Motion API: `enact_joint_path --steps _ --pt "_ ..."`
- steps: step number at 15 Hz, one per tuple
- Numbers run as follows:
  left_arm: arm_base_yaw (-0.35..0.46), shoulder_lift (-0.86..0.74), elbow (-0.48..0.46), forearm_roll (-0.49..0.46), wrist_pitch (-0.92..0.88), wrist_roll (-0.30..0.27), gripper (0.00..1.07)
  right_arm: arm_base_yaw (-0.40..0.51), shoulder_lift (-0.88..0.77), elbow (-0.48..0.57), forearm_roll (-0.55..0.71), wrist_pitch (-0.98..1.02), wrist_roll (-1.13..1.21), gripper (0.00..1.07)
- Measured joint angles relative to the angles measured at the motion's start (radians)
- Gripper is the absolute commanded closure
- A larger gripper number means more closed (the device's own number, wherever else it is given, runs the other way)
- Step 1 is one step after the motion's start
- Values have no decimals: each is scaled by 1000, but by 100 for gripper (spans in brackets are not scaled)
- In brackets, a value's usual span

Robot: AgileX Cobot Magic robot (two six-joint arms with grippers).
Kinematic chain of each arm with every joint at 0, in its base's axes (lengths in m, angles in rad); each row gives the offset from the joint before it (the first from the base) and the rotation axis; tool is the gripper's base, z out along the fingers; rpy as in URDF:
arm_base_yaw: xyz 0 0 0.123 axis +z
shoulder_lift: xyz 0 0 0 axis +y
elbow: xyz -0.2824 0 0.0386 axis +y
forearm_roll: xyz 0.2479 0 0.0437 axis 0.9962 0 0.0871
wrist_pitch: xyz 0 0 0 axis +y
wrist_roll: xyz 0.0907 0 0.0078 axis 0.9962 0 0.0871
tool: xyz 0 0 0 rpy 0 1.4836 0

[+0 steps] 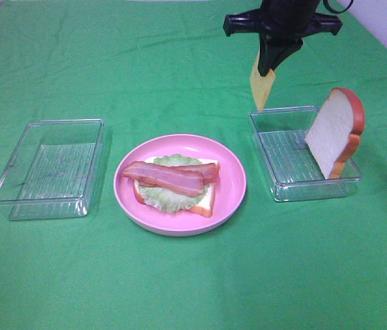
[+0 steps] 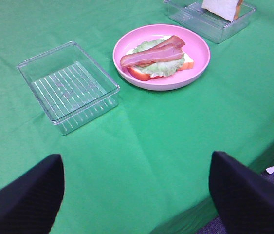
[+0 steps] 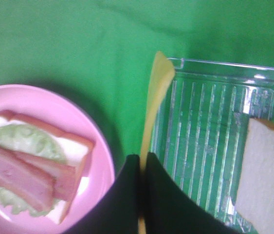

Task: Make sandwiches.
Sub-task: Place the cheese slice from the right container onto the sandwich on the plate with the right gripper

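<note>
Right black gripper (image 1: 270, 71) clamps thin yellow cheese slice (image 1: 260, 88) hanging below it, above clear rectangular plastic tray (image 1: 282, 184); left gripper (image 2: 137, 195) gapes wide.

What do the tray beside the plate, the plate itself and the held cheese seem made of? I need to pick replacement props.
Right tray: clear hard plastic, glossy; ribbed floor and bright glints show through it.
Pink plate: smooth plastic, probably; even colour, soft sheen.
Cheese slice in the right hand: thin, stiff yellow sheet, likely plastic or foam; it hangs straight without drooping.
</note>
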Motion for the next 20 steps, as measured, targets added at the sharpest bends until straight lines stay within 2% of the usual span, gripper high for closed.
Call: enact_joint_path --steps 1,4,7,10,12,16,20 --pt "0 0 0 0 0 0 28 0 -58 0 89 1 -63 107" --pt "0 0 0 0 0 0 28 3 -98 5 301 0 -174 107" --pt "0 0 0 0 0 0 28 62 -105 94 429 -2 -242 107" --pt "0 0 0 0 0 0 28 155 -104 212 466 -18 -268 107" --pt "0 0 0 0 0 0 28 208 -89 287 492 -105 -280 107" --pt "0 0 0 0 0 0 28 217 23 316 560 -193 -294 107" --pt "0 0 0 0 0 0 28 217 46 316 380 -283 -164 107"
